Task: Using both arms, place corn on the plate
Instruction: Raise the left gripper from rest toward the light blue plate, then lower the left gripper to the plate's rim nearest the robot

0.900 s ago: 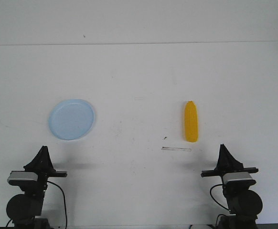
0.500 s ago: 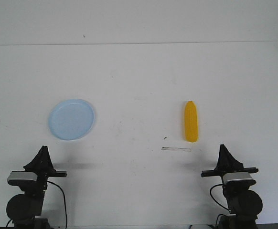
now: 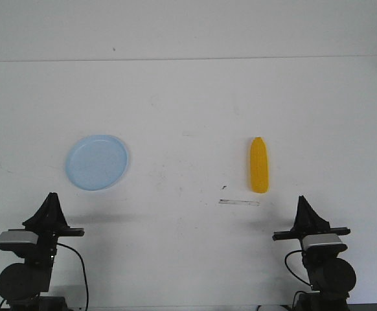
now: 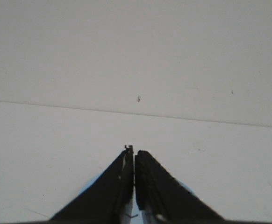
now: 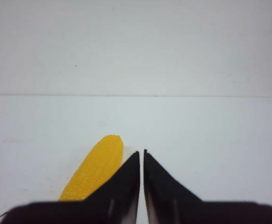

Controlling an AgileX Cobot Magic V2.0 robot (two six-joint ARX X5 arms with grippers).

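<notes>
The yellow corn (image 3: 260,164) lies on the white table right of centre, its tapered end pointing away from me. It also shows in the right wrist view (image 5: 96,168), just beyond and left of the fingers. The pale blue plate (image 3: 97,162) lies empty at the left; in the left wrist view only slivers of it (image 4: 93,183) show behind the fingers. My left gripper (image 3: 50,197) is shut and empty at the near left, just short of the plate. My right gripper (image 3: 302,201) is shut and empty at the near right, short of the corn. The left gripper (image 4: 134,150) and right gripper (image 5: 141,152) show fingers pressed together.
A thin dark strip (image 3: 239,203) and a small dark speck (image 3: 223,188) mark the table just before the corn. The table's far edge (image 3: 188,59) meets a plain white wall.
My left arm has shifted a little to the left and up, tip moving away from the table's middle. The right arm, the corn and the plate have not moved.
</notes>
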